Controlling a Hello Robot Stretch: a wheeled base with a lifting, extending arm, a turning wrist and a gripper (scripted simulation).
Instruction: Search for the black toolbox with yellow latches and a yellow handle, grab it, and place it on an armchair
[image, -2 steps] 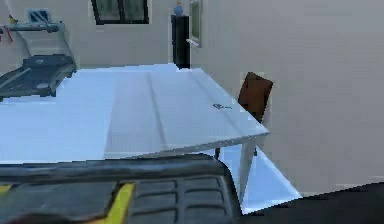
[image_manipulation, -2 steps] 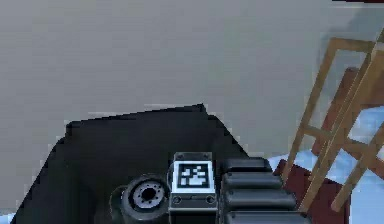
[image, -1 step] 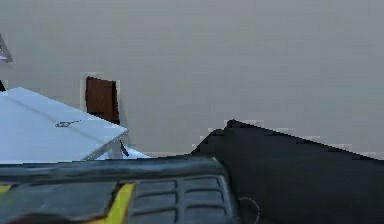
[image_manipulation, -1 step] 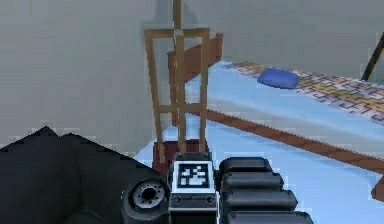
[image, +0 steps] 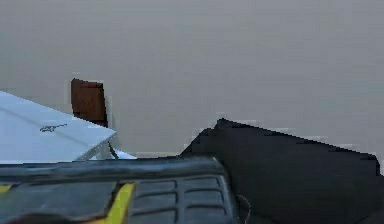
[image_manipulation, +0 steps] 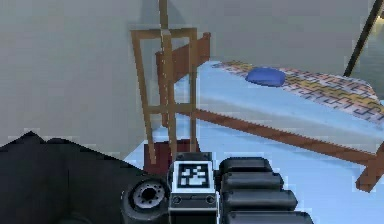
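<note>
1. Nearest in the forward view, a black ribbed plastic toolbox with yellow latches (image: 165, 195) stretches along the bottom edge from the lower left corner to just past the middle. One yellow strip slants across its lid left of centre, and a sliver of yellow shows at the far left edge. What it rests on cannot be told.
2. Nearest in the arm side view, the gripper (image_manipulation: 150, 200) shows as a round dark body at the bottom edge left of centre. Just right of it is a white square marker with black marks (image_manipulation: 196, 178), then the dark ribbed arm (image_manipulation: 250, 188). The fingers cannot be made out, so I cannot tell their state or whether they hold anything.
3. In the forward view's left, a pale white-blue tabletop (image: 45, 125) slopes toward the middle, with a brown wooden chair back (image: 89, 101) above it.
4. In the lower right, a black upholstered armchair (image: 295, 170) sits just beside the toolbox's right end, against a plain grey wall (image: 230, 60).
5. In the arm side view's lower left, the armchair (image_manipulation: 50, 180) appears again.
6. At upper centre stands an upright wooden ladder-like frame (image_manipulation: 165, 80).
7. To its right lies a wood-framed bed with a pale blue mattress (image_manipulation: 250, 100). It carries a blue pillow (image_manipulation: 268, 75) and, toward the right edge, a patterned quilt (image_manipulation: 335, 95).
</note>
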